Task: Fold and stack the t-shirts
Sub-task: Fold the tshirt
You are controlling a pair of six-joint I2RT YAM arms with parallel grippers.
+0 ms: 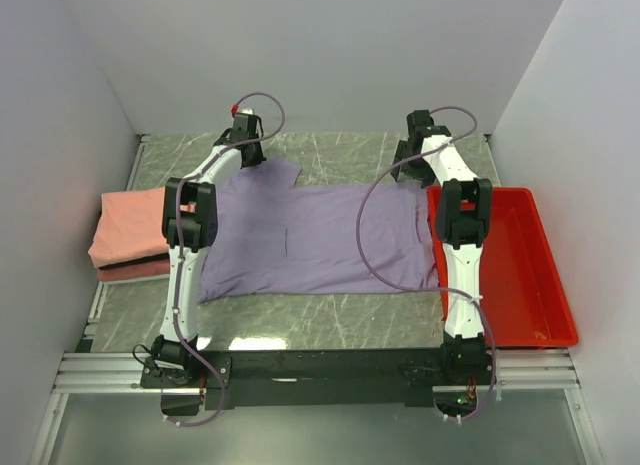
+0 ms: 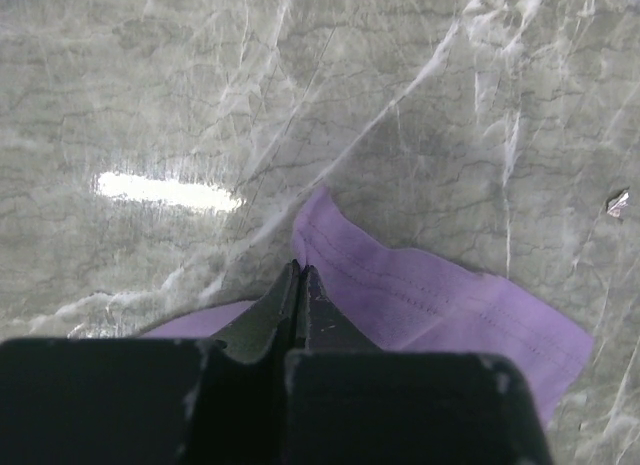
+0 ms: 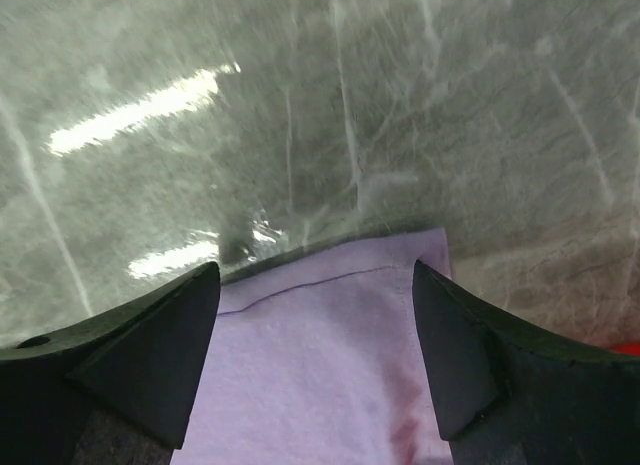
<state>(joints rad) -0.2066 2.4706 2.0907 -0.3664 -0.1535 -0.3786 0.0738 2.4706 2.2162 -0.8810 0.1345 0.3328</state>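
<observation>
I read left claw (image 2: 298,270) fully closed, reached far forward; right claw (image 3: 315,268) likewise forward, jaws spread wide

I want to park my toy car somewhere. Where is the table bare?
Bare marble table runs along the near side, between the purple shirt and the arm bases, and in a strip beyond the shirt's far edge. The red tray on the right looks empty too. The shirt covers the middle, and the folded pink stack fills the left.
</observation>
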